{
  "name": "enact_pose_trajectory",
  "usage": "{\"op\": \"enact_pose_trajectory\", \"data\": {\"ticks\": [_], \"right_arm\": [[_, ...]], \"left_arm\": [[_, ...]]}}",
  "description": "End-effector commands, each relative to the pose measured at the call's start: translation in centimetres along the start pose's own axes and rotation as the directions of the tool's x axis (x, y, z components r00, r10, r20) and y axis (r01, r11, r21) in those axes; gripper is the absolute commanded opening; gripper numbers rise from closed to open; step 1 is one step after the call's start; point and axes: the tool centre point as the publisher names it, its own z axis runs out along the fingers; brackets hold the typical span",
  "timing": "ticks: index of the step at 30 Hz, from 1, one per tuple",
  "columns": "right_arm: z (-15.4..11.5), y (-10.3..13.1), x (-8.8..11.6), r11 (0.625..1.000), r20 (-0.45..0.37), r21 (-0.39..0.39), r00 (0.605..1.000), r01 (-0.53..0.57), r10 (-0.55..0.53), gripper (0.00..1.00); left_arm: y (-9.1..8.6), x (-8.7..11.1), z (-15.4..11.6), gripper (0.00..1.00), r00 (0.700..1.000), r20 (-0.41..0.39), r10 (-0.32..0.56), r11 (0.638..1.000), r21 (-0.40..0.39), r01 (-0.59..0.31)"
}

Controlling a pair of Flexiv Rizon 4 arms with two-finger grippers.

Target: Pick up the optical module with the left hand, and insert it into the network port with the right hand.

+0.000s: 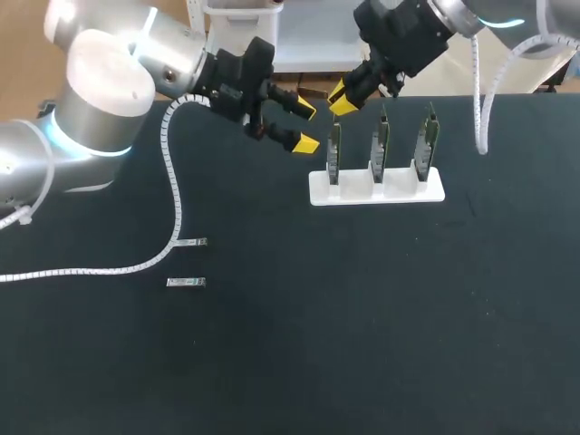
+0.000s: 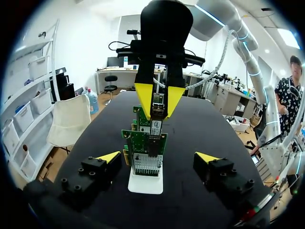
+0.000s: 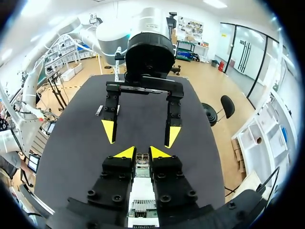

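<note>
My right gripper [image 1: 343,98] hangs over the leftmost of three green network cards [image 1: 334,152], which stand upright in a white stand [image 1: 376,192]. It is shut on a silver optical module [image 2: 157,110], held upright between its yellow tips, with the lower end at the top of the card [image 2: 145,143]. In the right wrist view the module [image 3: 142,160] shows between the tips of the gripper [image 3: 143,152]. My left gripper [image 1: 305,127] stands open and holds nothing, just left of the stand and facing it. Its fingers [image 2: 108,156] flank the stand [image 2: 145,183] from a distance.
Two more silver modules [image 1: 188,243] [image 1: 186,283] lie on the black table at the left, beside the left arm's white cable conduit [image 1: 172,195]. The other two cards [image 1: 381,145] [image 1: 426,140] stand to the right of the first.
</note>
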Motion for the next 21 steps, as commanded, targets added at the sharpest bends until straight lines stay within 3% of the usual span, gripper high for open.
{"op": "enact_pose_trajectory", "data": {"ticks": [1,2,3,4,14,21], "right_arm": [[-0.1,0.3,0.1,1.0,0.001,0.009,1.0,-0.004,0.004,0.0],[-0.1,0.3,0.1,1.0,0.005,0.007,1.0,-0.006,0.006,0.26],[-0.2,0.4,0.1,1.0,0.011,0.0,1.0,-0.002,0.002,0.85],[-0.2,0.4,0.1,1.0,0.011,0.001,1.0,-0.001,0.001,1.0],[-1.3,0.7,-0.1,1.0,0.046,0.005,0.999,-0.015,0.015,1.0],[-3.3,1.0,0.5,0.996,0.109,-0.043,0.99,-0.08,0.084,1.0]], "left_arm": [[0.0,-0.1,0.0,1.0,1.0,-0.005,-0.003,1.0,0.0,0.003],[0.0,-0.1,0.0,1.0,1.0,-0.005,-0.003,1.0,0.0,0.003],[0.0,-0.1,0.0,1.0,1.0,-0.005,-0.003,1.0,0.0,0.003],[0.0,-0.1,0.0,1.0,1.0,-0.005,-0.003,1.0,0.0,0.003],[0.0,-0.1,0.0,1.0,1.0,-0.005,-0.003,1.0,0.0,0.003],[0.0,-0.1,0.0,1.0,1.0,-0.005,-0.003,1.0,0.0,0.003]]}}
